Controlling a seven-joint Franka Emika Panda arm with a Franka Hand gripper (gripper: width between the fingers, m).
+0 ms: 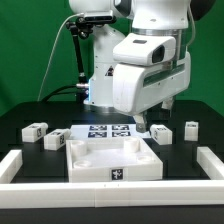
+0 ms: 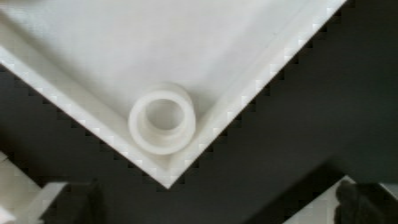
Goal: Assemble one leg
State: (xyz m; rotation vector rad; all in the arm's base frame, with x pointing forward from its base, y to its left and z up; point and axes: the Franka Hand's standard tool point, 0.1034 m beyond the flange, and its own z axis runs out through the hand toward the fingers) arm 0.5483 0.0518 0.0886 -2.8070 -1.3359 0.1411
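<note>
Fig.: gripper (image 1: 141, 124) low over the tabletop (image 1: 112, 160), at its far corner on the ext. view's right. The wrist view looks straight down on that corner's round socket (image 2: 164, 120). Jaws stand wide, nothing held. Nearest leg (image 1: 163, 133) lies on the table just to the ext. view's right of the gripper, not touching; long axis approx. front to back in that view, I judge. My next reach goes that way, w/ wrist turned across the leg.
</note>
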